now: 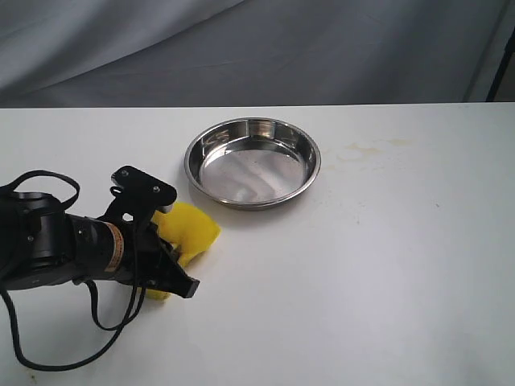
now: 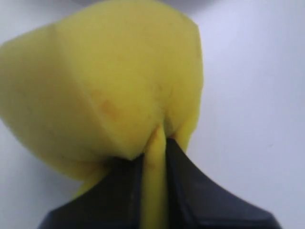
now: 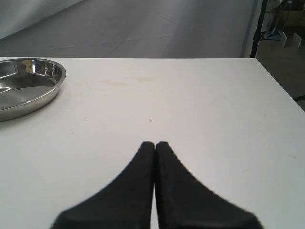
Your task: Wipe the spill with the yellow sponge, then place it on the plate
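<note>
**Yellow sponge pinched by the left gripper, short of the plate**

Nearest the exterior camera, the left arm is laid low over the white table, almost level, and is stretched from the left edge toward the middle. A black cable is looped beneath it. The left gripper is closed on the yellow sponge. In the left wrist view a thin fold of foam is seen squeezed between the two black fingers, while the bulk of the sponge bulges out beyond the tips.

The sponge's long axis is set on a diagonal, crosswise to the arm, and its free end is pointed toward the plate. The sponge is held near the plate but apart from it, above the table surface. Whether its underside touches the table cannot be told.

The right gripper is seen only by its own camera; its jaws are pressed together with nothing between them.

Farther back, the plate is seen upright on the table, shiny inside. Beyond it, to the right, a faint yellowish stain is seen on the tabletop. A grey cloth is hung behind the table.
</note>
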Available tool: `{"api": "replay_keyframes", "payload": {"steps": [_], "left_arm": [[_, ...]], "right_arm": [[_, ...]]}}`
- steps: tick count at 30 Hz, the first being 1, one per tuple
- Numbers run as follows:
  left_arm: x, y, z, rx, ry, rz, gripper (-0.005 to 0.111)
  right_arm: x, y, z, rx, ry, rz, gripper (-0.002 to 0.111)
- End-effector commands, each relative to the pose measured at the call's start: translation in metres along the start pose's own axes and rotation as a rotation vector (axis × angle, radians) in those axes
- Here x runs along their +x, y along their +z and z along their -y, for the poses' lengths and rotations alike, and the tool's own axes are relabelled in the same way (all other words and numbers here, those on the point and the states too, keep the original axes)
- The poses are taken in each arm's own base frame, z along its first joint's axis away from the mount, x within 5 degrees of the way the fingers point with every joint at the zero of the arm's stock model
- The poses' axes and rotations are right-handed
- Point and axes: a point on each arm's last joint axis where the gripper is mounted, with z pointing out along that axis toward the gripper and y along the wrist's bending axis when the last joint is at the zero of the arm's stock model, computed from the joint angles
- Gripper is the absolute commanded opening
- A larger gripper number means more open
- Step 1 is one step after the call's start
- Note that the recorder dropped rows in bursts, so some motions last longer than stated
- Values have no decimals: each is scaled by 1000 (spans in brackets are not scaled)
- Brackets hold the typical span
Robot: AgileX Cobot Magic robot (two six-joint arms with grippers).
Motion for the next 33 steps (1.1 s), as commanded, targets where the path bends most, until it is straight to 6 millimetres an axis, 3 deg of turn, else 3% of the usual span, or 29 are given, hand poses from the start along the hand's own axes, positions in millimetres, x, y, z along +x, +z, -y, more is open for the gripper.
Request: {"api": "replay_keyframes", "payload": {"steps": [1, 7, 20, 33], "left_arm": [[-8, -19, 3, 2, -22, 61, 0], [-19, -43, 2, 4, -114, 146, 0], [4, -25, 4, 16, -154, 54, 0], [25, -17, -51, -138, -373, -67, 0]], "right_arm": [[1, 0, 0, -2, -2, 5, 0], [1, 0, 0, -2, -2, 5, 0], [1, 0, 0, -2, -2, 5, 0], [1, 0, 0, -2, -2, 5, 0]]}}
